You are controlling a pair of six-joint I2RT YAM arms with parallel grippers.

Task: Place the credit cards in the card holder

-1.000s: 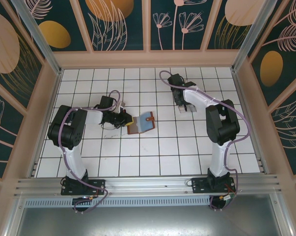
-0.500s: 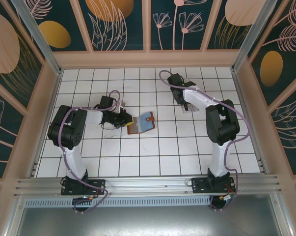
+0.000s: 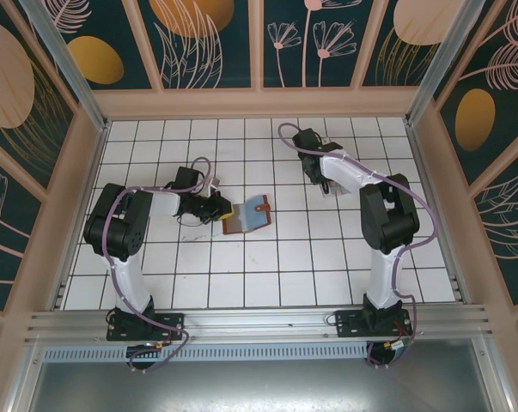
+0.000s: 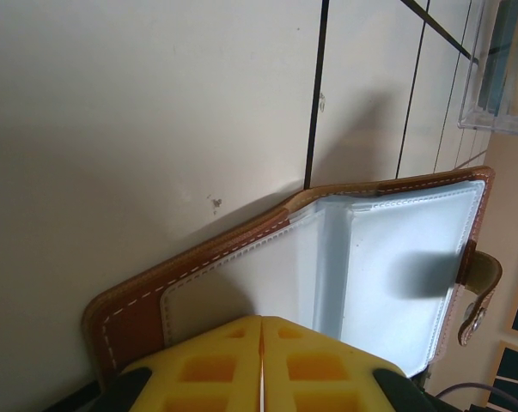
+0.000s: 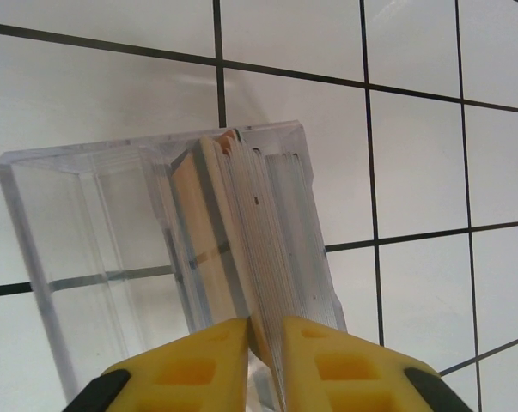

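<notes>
Two grippers at work: credit cards (image 5: pixel 241 249) stand in a clear box (image 5: pixel 44 257), pinched by the nearly closed right gripper (image 5: pixel 265 343); left gripper (image 4: pixel 261 360), fingers together, rests on the open card holder (image 4: pixel 370 257) by its near edge.

I find the card holder (image 4: pixel 370 283) lying open on the white tiles (image 3: pixel 267 266), left of centre. It is reddish-brown with white stitching, pale clear pockets inside and a snap tab at one edge. The credit cards (image 5: pixel 241 227), thin and pale, stand on edge, leaning, packed in a clear box (image 5: pixel 35 249).
</notes>
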